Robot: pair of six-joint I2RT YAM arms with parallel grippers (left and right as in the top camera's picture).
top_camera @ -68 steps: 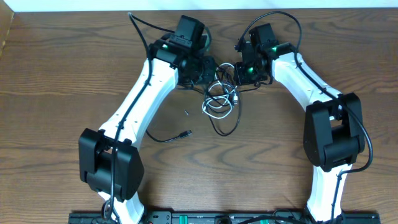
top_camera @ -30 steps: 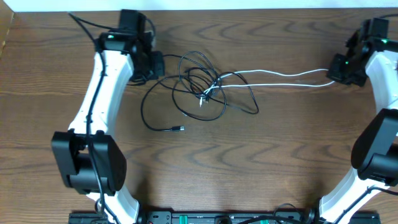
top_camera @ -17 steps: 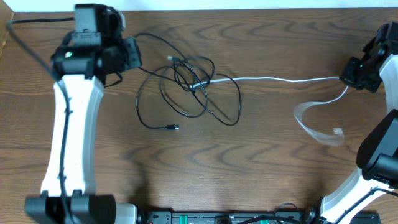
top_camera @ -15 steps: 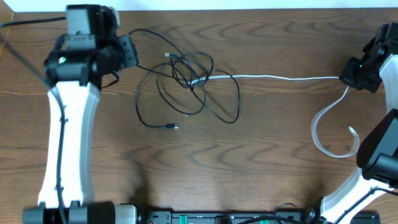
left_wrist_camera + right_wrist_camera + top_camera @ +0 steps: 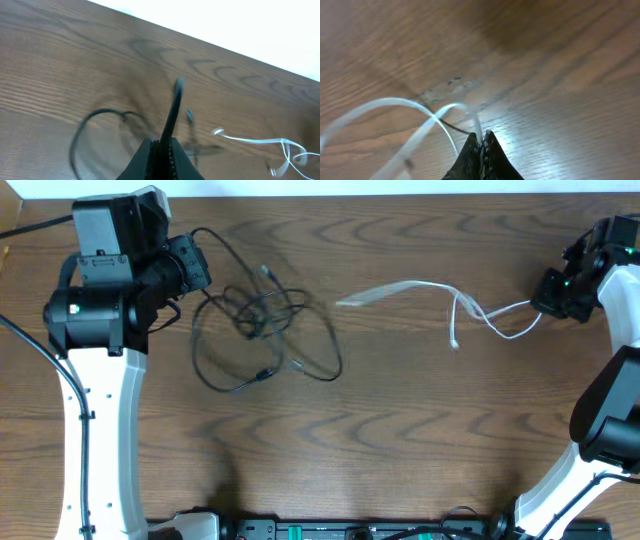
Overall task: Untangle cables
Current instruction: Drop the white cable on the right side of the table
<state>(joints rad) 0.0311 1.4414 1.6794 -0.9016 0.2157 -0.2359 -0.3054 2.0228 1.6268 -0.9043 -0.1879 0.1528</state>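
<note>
1. The left pincer [image 5: 188, 265] is clamped shut on a thin black flexible cord [image 5: 172, 112]. In the left wrist view the cord rises from between its closed fingertips. This pincer sits just up and left of the black tangle.
2. The right pincer [image 5: 550, 288] is closed partway along a thin white flexible cable [image 5: 470, 308]. It is held far to the right of the black tangle.
3. The black tangle [image 5: 265, 315] is a loose knot of thin black cords lying in overlapping loops on the bench.
4. The white cable trails in a wavy line to the right of the black tangle. Its near end is blurred, but it appears to lie apart from the tangle.
5. The arms are spread wide, each holding one colour, most likely to draw white away from black. The white cable looks separated. The black cords cross one another, so that part seems not yet done.
6. The brown wood-grain bench [image 5: 380, 450] carries everything. A pale strip [image 5: 350, 188] runs along its far edge, beyond the black tangle. A dark strip with small green parts shows along the near edge.
</note>
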